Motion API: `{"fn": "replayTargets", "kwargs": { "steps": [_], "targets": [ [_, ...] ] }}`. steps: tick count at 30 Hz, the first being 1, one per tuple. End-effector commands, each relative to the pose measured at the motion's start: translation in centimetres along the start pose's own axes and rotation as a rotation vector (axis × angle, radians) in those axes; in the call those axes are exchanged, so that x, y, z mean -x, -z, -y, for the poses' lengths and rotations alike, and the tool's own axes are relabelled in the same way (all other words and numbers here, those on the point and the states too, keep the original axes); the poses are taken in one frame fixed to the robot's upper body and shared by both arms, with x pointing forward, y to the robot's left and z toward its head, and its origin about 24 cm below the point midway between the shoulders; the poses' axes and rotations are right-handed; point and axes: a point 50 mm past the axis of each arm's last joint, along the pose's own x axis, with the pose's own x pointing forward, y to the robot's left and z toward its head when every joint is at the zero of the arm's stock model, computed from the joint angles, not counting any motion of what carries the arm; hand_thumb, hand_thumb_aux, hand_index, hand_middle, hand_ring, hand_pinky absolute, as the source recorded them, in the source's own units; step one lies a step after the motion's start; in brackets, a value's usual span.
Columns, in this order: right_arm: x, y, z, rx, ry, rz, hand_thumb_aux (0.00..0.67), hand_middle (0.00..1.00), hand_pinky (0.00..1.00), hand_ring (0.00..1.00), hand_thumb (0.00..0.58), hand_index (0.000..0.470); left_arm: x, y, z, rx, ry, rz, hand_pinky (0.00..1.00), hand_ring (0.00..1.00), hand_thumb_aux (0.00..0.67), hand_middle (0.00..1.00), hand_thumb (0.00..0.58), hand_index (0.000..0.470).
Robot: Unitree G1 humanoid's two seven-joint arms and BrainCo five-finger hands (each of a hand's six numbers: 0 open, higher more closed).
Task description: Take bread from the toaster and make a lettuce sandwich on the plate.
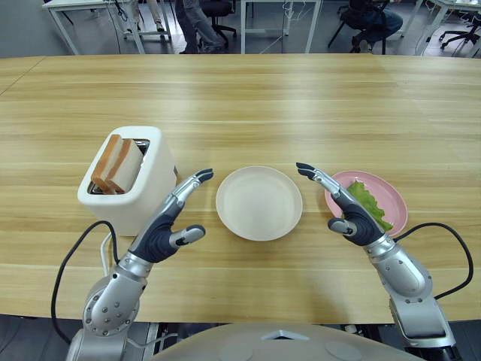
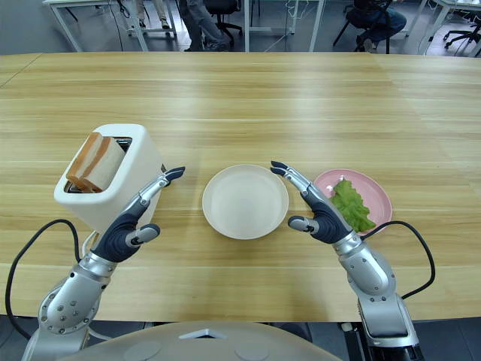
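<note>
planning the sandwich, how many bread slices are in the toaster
2, side by side, sticking out of the toaster: a left slice and a right slice. None seems hidden.

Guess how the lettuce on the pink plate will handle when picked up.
The lettuce looks thin and crinkled, so it will likely flop. Probably very light; a hard pinch could tear it. It lies loose on the pink plate, so should lift free.
</note>
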Motion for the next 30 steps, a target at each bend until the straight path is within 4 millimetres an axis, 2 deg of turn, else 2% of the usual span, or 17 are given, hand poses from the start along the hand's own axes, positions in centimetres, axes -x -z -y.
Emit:
{"fn": "replayTargets", "kwargs": {
  "steps": [1, 10, 12, 14, 18, 20, 22, 26, 28, 30],
  "targets": [
    [-0.1, 0.2, -0.1, 0.024, -0.034, -0.021, 0.0, 0.0, 0.0, 0.0, 0.0, 0.0, 0.2, 0.3, -0.2, -0.024, -0.003, -0.041, 0.0, 0.0, 0.0, 0.0, 0.0, 0.0],
    [-0.1, 1.1, 0.0, 0.077, -0.026, -0.069, 0.0, 0.0, 0.0, 0.0, 0.0, 0.0, -0.1, 1.0, -0.6, -0.067, -0.027, -0.077, 0.0, 0.0, 0.0, 0.0, 0.0, 0.0],
    [-0.1, 1.4, 0.1, 0.095, -0.016, -0.092, 0.0, 0.0, 0.0, 0.0, 0.0, 0.0, -0.3, 1.0, -1.4, -0.1, -0.061, -0.08, 0.0, 0.0, 0.0, 0.0, 0.0, 0.0],
    [-0.3, 1.6, 0.3, 0.108, -0.009, -0.104, 0.0, 0.0, 0.0, 0.0, 0.0, 0.0, -0.5, 0.9, -3.0, -0.172, -0.122, -0.09, 0.0, 0.0, 0.0, 0.0, 0.0, 0.0],
    [-0.6, 1.5, 0.8, 0.121, 0.011, -0.108, 0.0, 0.0, 0.0, 0.0, 0.0, 0.0, -0.7, 0.5, -11.1, -0.572, -0.364, -0.179, 0.0, 0.0, 0.0, 0.0, 0.0, 0.0],
    [-0.8, 1.5, 0.9, 0.127, 0.015, -0.105, 0.0, 0.0, 0.0, 0.0, 0.0, 0.0, -0.3, 0.3, -14.3, -0.703, -0.444, -0.259, 0.0, 0.0, 0.0, 0.0, 0.0, 0.0],
    [-0.8, 1.4, 0.9, 0.131, 0.015, -0.102, 0.0, 0.0, 0.0, 0.0, 0.0, 0.0, 0.3, 0.7, -16.5, -0.835, -0.47, -0.367, 0.0, 0.0, 0.0, 0.0, 0.0, 0.0],
    [-0.9, 1.3, 0.9, 0.139, 0.009, -0.099, 0.0, 0.0, 0.0, 0.0, 0.0, 0.0, 1.7, 2.7, -18.8, -1.028, -0.414, -0.602, 0.0, 0.0, 0.0, 0.0, 0.0, 0.0],
    [-0.8, 1.3, 0.9, 0.143, 0.008, -0.098, 0.0, 0.0, 0.0, 0.0, 0.0, 0.0, 2.0, 3.4, -19.3, -1.084, -0.383, -0.678, 0.0, 0.0, 0.0, 0.0, 0.0, 0.0],
    [-0.8, 1.2, 1.0, 0.146, 0.007, -0.097, 0.0, 0.0, 0.0, 0.0, 0.0, 0.0, 2.0, 4.7, -18.9, -1.097, -0.308, -0.743, 0.0, 0.0, 0.0, 0.0, 0.0, 0.0]
  ]
}}
